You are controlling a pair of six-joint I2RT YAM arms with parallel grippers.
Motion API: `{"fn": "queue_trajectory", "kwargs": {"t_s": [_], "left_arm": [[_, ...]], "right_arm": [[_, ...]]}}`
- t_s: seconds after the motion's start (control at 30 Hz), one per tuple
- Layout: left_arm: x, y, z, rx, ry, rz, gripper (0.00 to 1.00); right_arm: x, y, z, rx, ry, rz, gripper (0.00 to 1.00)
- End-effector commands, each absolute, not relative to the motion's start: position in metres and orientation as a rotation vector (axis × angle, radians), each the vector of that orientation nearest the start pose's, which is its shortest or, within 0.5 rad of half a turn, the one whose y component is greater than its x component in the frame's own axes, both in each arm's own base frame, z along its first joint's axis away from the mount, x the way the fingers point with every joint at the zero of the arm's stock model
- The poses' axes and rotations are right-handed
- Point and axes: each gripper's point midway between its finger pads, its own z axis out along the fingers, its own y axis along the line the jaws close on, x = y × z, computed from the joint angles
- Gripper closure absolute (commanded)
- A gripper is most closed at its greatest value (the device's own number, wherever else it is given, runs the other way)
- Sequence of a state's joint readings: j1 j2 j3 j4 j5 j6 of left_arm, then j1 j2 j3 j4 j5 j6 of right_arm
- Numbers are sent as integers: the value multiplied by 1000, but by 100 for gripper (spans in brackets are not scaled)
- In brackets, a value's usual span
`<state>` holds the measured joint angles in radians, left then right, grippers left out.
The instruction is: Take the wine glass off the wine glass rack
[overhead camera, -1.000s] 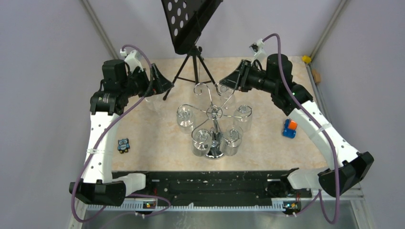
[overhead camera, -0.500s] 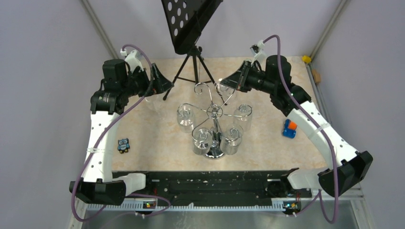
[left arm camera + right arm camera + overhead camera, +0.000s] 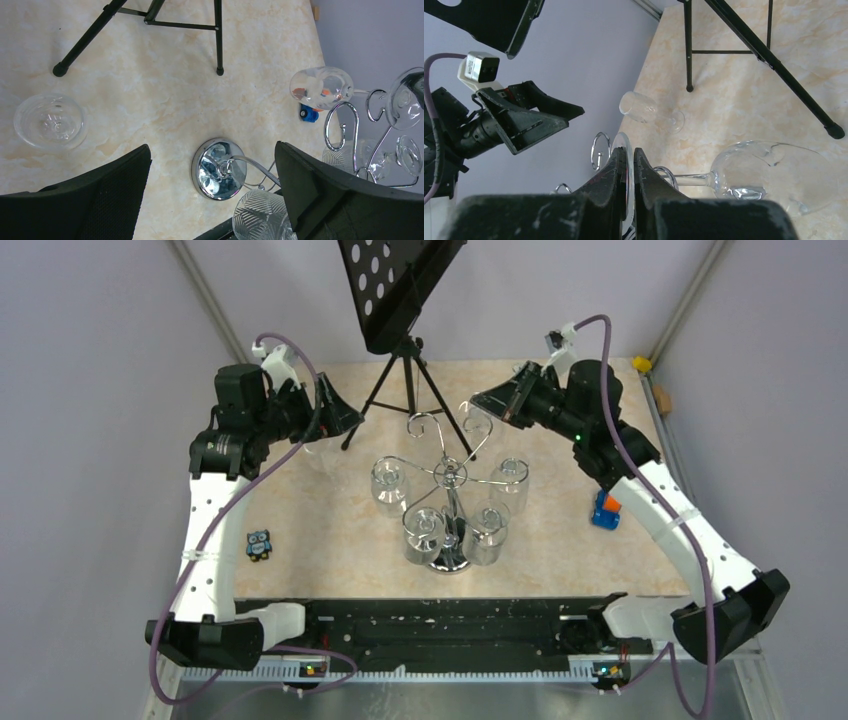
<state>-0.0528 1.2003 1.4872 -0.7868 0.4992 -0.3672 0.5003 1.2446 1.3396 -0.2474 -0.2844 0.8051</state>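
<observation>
The chrome wine glass rack stands mid-table on its mirrored base; several glasses hang from it bowl-down. My right gripper is shut on the flat foot of a wine glass at the rack's far right scroll arm. The glass hangs bowl-down, and its stem runs past the curled end of that arm. In the top view this glass sits just off the right gripper. My left gripper hovers open at the far left, nothing between its fingers.
Another wine glass stands on the table below the left gripper. A black tripod music stand rises behind the rack. An owl toy lies near left, an orange-and-blue toy at right.
My right gripper has closed on the glass's foot and drawn back to the right, carrying the glass outward along the scroll arm. The left arm has not moved.
</observation>
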Motion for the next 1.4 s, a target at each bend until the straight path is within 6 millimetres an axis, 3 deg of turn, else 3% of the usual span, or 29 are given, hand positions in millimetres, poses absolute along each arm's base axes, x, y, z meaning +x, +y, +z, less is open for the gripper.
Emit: {"fn": "queue_trajectory", "kwargs": {"t_s": [0.0, 0.37, 0.83, 1.13, 1.37], "left_arm": [[311, -111, 364, 7, 2034, -750, 3], [310, -108, 369, -5, 2005, -730, 3], [308, -107, 379, -15, 1963, -729, 3], [305, -104, 381, -20, 1953, -712, 3], [303, -102, 382, -18, 1952, -694, 3]], "right_arm": [[313, 243, 425, 100, 1715, 1173, 100], [296, 233, 429, 109, 1708, 1177, 100], [259, 257, 427, -47, 1760, 1400, 100], [257, 274, 428, -100, 1741, 1525, 100], [270, 285, 432, -104, 1694, 1562, 100]]}}
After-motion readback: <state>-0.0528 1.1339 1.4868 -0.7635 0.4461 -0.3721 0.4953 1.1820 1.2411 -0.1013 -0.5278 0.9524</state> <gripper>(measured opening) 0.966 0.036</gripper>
